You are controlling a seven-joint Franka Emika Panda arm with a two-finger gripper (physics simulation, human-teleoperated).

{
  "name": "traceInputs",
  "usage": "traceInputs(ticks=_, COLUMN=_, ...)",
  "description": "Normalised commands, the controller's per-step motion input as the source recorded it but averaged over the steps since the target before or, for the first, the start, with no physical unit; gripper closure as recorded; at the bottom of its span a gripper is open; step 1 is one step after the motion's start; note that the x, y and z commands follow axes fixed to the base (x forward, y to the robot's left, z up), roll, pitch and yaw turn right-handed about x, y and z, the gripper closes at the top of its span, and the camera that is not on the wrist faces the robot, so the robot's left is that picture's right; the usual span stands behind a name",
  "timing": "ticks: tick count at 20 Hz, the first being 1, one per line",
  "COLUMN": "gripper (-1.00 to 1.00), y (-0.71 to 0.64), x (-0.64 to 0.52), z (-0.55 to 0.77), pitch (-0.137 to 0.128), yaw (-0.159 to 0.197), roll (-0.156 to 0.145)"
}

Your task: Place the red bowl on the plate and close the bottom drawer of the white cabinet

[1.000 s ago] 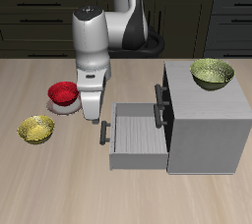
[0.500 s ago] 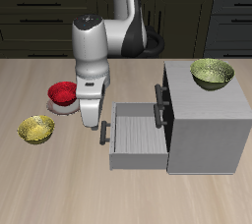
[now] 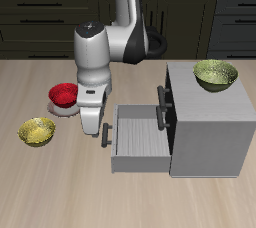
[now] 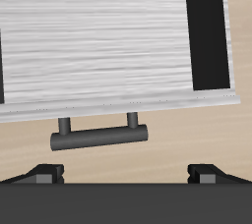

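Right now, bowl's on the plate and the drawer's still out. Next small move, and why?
Probably push the drawer's handle toward the cabinet. The red bowl already sits on the plate, so only the bottom drawer is left, and it stands fully pulled out. The gripper hangs just in front of that handle, which the wrist view shows ahead of the fingertips and left of their centre, so a short straight push should start it closing.

The counter [image 3: 40, 187] was pale wood with a fine lengthwise grain, evenly lit, with only soft shadows. Behind its far edge stood a row of dark cabinets [image 3: 35, 17], nearly black, their drawer fronts carrying thin horizontal bar handles [image 3: 235, 19]. A dark strip ran along their top. No wall, window or floor showed beyond them.
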Motion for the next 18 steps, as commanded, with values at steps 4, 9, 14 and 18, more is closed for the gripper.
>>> traceInputs(ticks=4, gripper=-1.0, y=-0.07, x=-0.02, z=-0.19, pitch=0.013, yaw=-0.016, roll=-0.012)
traceInputs(ticks=9, gripper=-1.0, y=-0.05, x=-0.05, z=-0.18, pitch=0.041, yaw=-0.002, roll=-0.009)
traceInputs(ticks=14, gripper=-1.0, y=-0.04, x=0.02, z=0.0, pitch=-0.002, yaw=-0.006, roll=-0.003)
traceInputs(ticks=18, gripper=-1.0, y=-0.05, x=0.05, z=-0.13, pitch=0.009, yaw=0.006, roll=0.0)
